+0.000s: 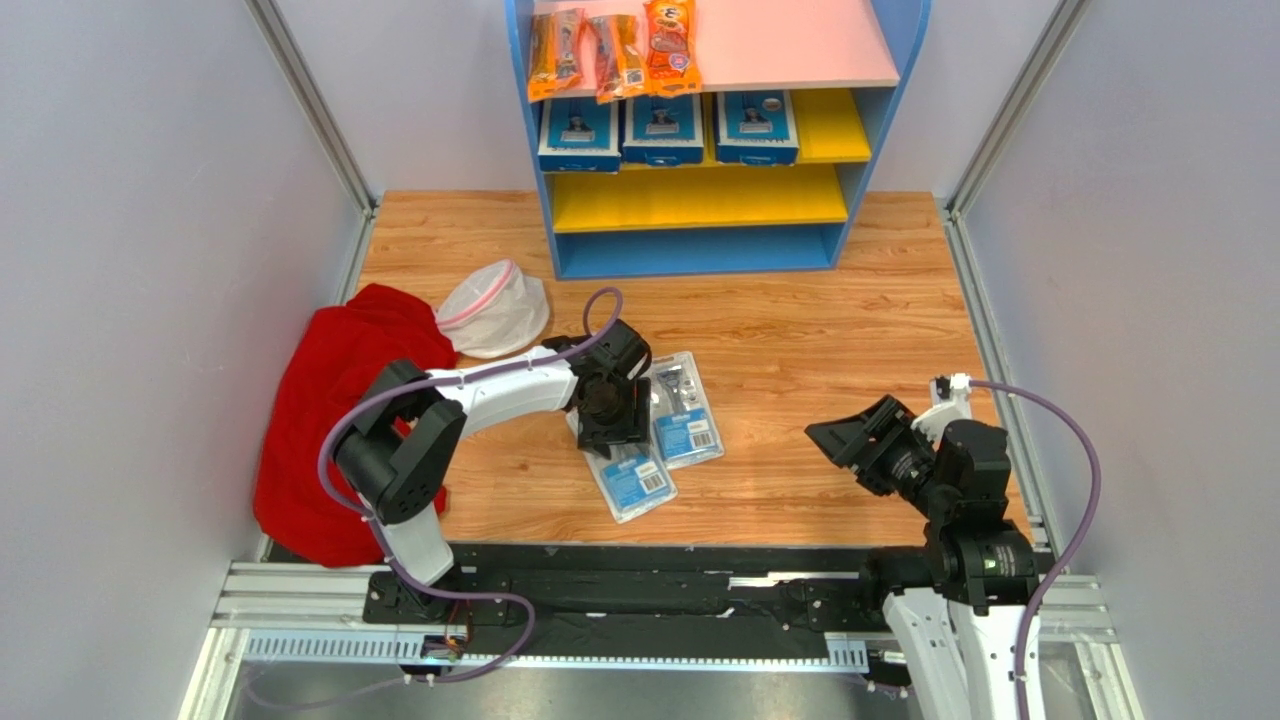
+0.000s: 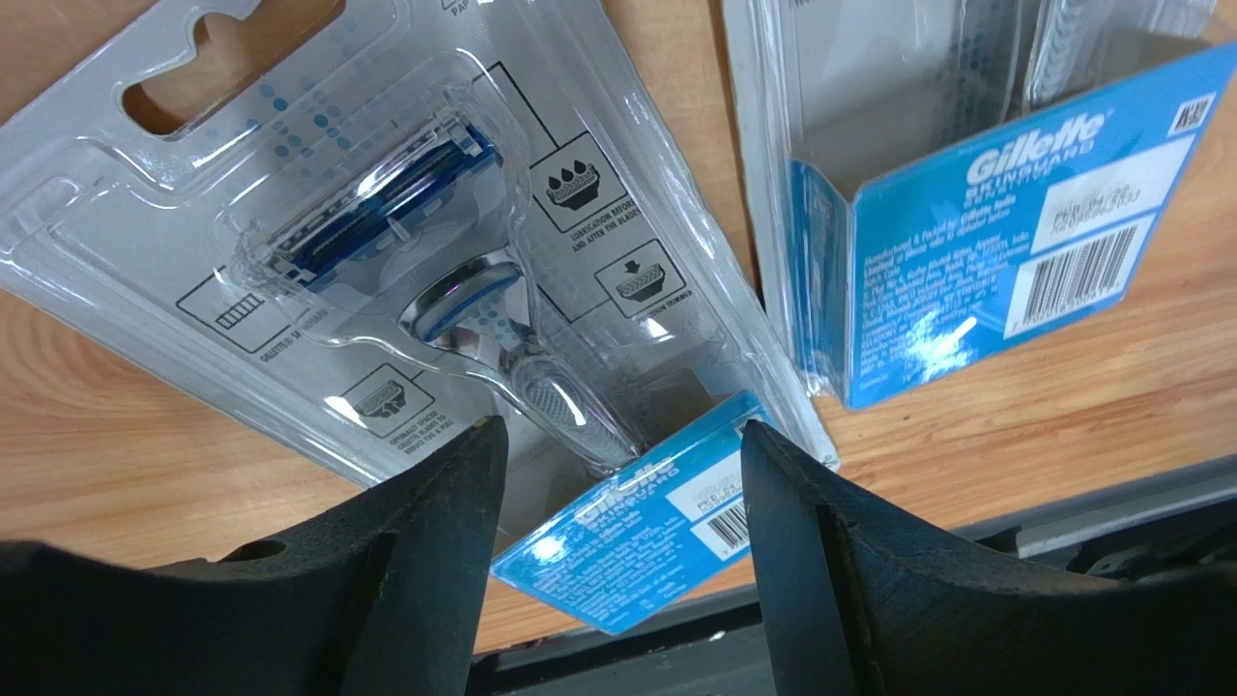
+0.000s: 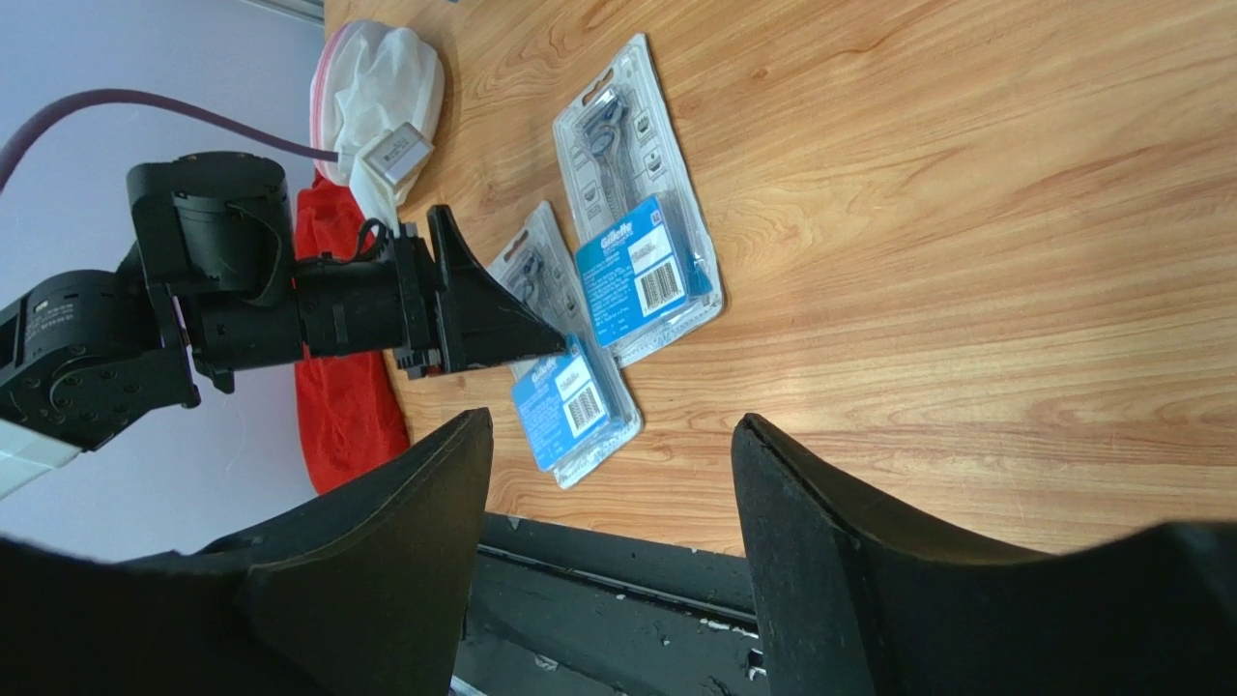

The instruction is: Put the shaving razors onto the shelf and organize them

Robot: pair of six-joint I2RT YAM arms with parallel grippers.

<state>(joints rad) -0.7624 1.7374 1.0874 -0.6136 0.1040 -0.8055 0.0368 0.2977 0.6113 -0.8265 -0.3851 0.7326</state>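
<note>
The shelf (image 1: 706, 248) stands at the far side of the table, with three larger blue boxes side by side on its upper yellow shelf. Two smaller razor packs lie flat on the wood: one nearer (image 1: 634, 477) and one further right (image 1: 685, 410). My left gripper (image 1: 613, 425) points down over the nearer pack. In the left wrist view it (image 2: 625, 435) is open, its fingers either side of that pack's (image 2: 421, 247) blue card end, the other pack (image 2: 958, 203) to the right. My right gripper (image 1: 864, 443) (image 3: 610, 428) is open and empty, apart from both packs (image 3: 639, 232).
Three orange snack packets (image 1: 613, 53) lie on the pink top board. A red cloth (image 1: 338, 420) and a white bag (image 1: 493, 308) lie at the left of the table. The black rail (image 1: 676, 570) runs along the near edge. Grey walls stand on both sides.
</note>
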